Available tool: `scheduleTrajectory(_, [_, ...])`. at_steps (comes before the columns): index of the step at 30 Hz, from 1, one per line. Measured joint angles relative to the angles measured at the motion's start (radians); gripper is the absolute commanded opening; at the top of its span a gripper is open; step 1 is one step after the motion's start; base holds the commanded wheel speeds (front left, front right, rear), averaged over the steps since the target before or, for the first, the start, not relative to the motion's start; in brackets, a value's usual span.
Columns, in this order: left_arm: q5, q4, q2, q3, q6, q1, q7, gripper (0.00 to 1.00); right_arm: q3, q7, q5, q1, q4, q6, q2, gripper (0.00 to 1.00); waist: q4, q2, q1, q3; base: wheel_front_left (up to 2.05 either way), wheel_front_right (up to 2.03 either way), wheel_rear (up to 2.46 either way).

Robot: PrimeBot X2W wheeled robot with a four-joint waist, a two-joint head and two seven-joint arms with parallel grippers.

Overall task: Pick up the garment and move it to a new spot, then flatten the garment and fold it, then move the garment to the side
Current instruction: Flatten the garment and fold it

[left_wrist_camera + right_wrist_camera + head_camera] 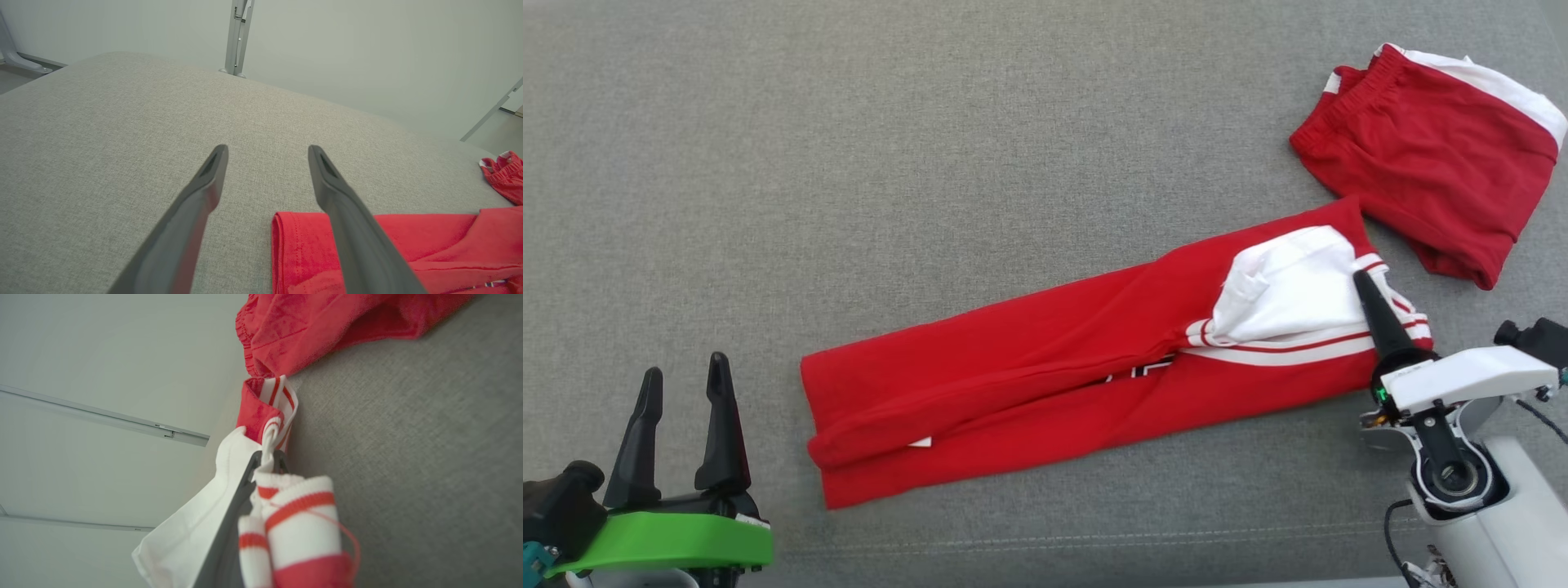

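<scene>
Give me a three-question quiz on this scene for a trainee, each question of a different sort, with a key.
1. True or false: the left tool stands open, with nothing between its fingers.
2. Which part of the long red garment is the right tool shut on? A) its plain red end B) its white, red-striped end C) its middle
3. Fill in: counting the smaller red garment, ___ garments lie on the grey surface.
Key: 1 true; 2 B; 3 two.
</scene>
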Motion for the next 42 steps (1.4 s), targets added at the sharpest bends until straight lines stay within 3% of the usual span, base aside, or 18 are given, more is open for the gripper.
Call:
scheduleTrajectory(12, [0.006,-0.006,-0.022,0.01,0.0,0.0,0.0,1.0,-0.054,-0.046,-0.06,0.015,-0.137,0.0,-0.177,0.0,-0.037,0.0,0.0,0.005,0.0,0.0,0.0])
scheduleTrajectory(16, [0.02,0.001,-0.025,0.006,0.0,-0.002,0.0,1.0,-0.048,-0.061,-0.139,0.044,-0.161,0.0,-0.242,0.0,-0.034,0.0,0.0,-0.003,0.0,0.0,0.0])
scheduleTrajectory(19, [0.023,0.006,-0.031,0.008,0.0,-0.003,0.0,1.0,0.02,-0.061,-0.231,0.05,-0.211,0.0,-0.266,0.0,-0.027,0.0,0.0,-0.013,0.0,0.0,0.0])
scheduleTrajectory(25, [0.029,0.022,-0.042,-0.01,-0.009,-0.003,0.0,1.0,0.16,-0.031,-0.354,0.048,-0.286,0.0,-0.25,0.0,-0.005,0.0,0.0,-0.039,0.0,0.0,0.0])
scheduleTrajectory(29, [0.03,0.021,-0.057,-0.023,-0.011,-0.003,0.0,1.0,0.238,0.001,-0.372,0.046,-0.305,-0.002,-0.194,0.0,0.021,0.0,0.0,-0.053,0.0,0.0,0.0])
scheduleTrajectory(35, [0.03,0.017,-0.076,-0.051,-0.023,-0.004,0.0,1.0,0.32,0.039,-0.413,0.046,-0.304,-0.044,-0.131,0.0,0.072,0.0,0.0,-0.061,0.0,0.0,0.0])
scheduleTrajectory(42, [0.034,0.02,-0.09,-0.059,-0.028,-0.014,0.0,1.0,0.392,0.066,-0.44,0.046,-0.282,-0.056,-0.079,0.0,0.138,0.0,0.0,-0.052,0.0,0.0,0.0])
